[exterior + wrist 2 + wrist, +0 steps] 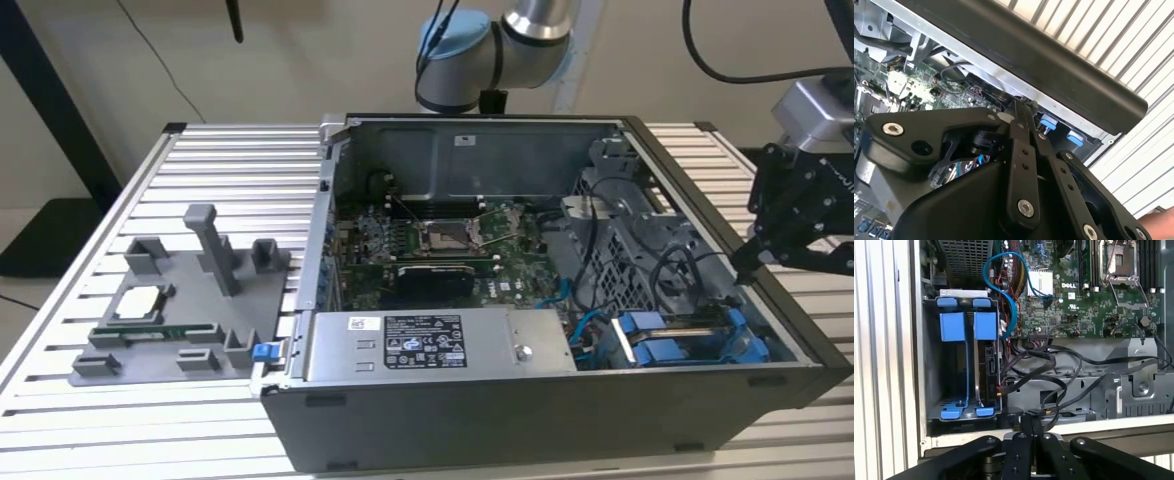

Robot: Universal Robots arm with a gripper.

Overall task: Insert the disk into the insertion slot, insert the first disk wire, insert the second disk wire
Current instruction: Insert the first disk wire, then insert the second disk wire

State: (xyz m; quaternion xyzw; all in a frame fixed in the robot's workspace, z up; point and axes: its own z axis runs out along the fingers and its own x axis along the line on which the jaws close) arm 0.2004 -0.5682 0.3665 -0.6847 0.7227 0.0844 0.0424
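Note:
The disk [990,360] stands on edge in the insertion slot [961,405] of the dark grey drive cage, held in its blue carrier [985,325]. A second blue carrier [951,326] sits beside it. In the exterior view the blue carriers [681,342] lie at the case's front right corner. A blue cable [1004,290] loops down to the disk's edge, and black wires [1029,365] run close by; I cannot tell whether they are plugged in. My gripper [1029,421] [739,267] [1024,106] hovers shut on a black wire over the case's right wall, apart from the cage.
The open computer case [534,420] rests on a slatted table [227,170]. Inside are the motherboard [441,240], a labelled silver power supply [427,345] and loose cables [627,260]. A grey fixture tray [174,310] with parts lies at the exterior view's left.

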